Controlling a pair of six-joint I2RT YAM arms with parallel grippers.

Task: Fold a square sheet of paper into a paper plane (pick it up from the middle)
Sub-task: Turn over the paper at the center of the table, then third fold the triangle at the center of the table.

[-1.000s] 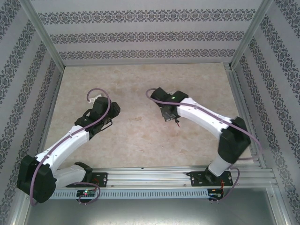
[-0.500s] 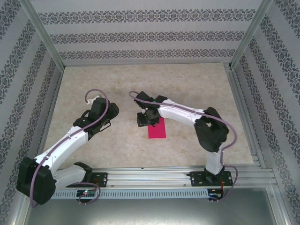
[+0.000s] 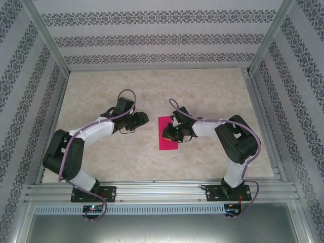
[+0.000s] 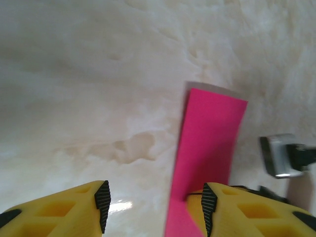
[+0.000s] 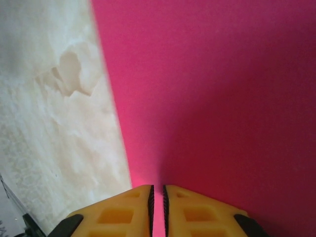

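Where the right gripper (image 3: 167,135) covers its 3 o'clock edge, the sheet of paper (image 3: 164,144) lies at the centre of the bench (image 3: 101,91). In the right wrist view, the gripper is pressed almost together with pink in the slit, and whether it pinches the sheet is indeterminate. The left gripper (image 3: 143,118), at the sheet's 10 o'clock, stands spread.

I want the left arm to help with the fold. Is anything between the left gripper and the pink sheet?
Nothing visible. The open left gripper faces bare table right up to the pink sheet, its fingertips still short of the near edge. The right gripper, almost shut over the sheet, is at the opposite side.
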